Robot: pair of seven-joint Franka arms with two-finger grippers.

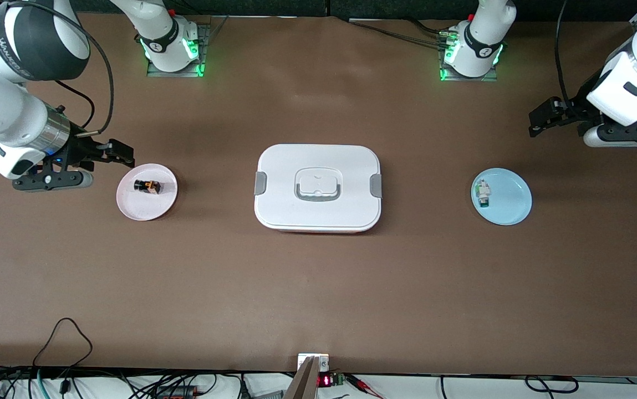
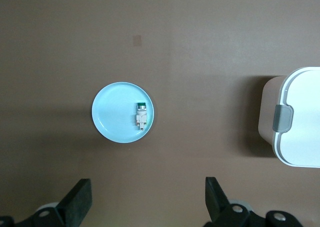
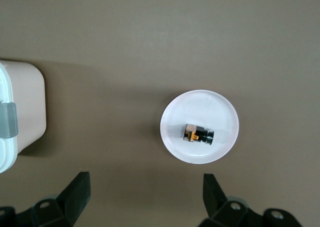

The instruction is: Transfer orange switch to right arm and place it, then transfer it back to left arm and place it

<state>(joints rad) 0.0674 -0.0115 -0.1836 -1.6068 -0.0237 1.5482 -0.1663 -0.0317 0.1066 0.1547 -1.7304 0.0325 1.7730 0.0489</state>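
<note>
The orange switch (image 1: 148,187) (image 3: 197,134) lies on its side on a small pink-white plate (image 1: 130,202) (image 3: 200,107) toward the right arm's end of the table. My right gripper (image 1: 121,153) (image 3: 145,194) hovers over bare table just beside that plate, open and empty. The large white box (image 1: 318,208) (image 2: 297,137) (image 3: 20,107) sits closed at the table's middle, between the two plates. My left gripper (image 1: 540,119) (image 2: 148,197) hangs open and empty over bare table toward the left arm's end.
A light blue plate (image 1: 509,205) (image 2: 112,112) holds a small white-and-green component (image 1: 483,192) (image 2: 140,118) toward the left arm's end. Cables and a small device (image 1: 314,366) lie along the table edge nearest the front camera.
</note>
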